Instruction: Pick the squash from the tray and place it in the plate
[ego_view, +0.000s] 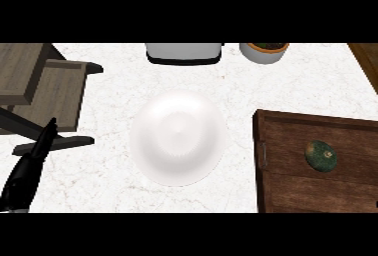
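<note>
A dark green squash (322, 155) lies on the brown wooden tray (295, 190) at the right of the counter. A white plate (179, 137) sits in the middle, left of the tray, with nothing on it. My left hand (33, 155) shows at the lower left, its black fingers straight and pointing up, resting far from both the plate and the tray. My right hand does not show.
A white toaster-like appliance (184, 52) and a white pot with a plant (264, 51) stand at the counter's far edge. A grey-brown wooden tiered stand is on the counter's left side.
</note>
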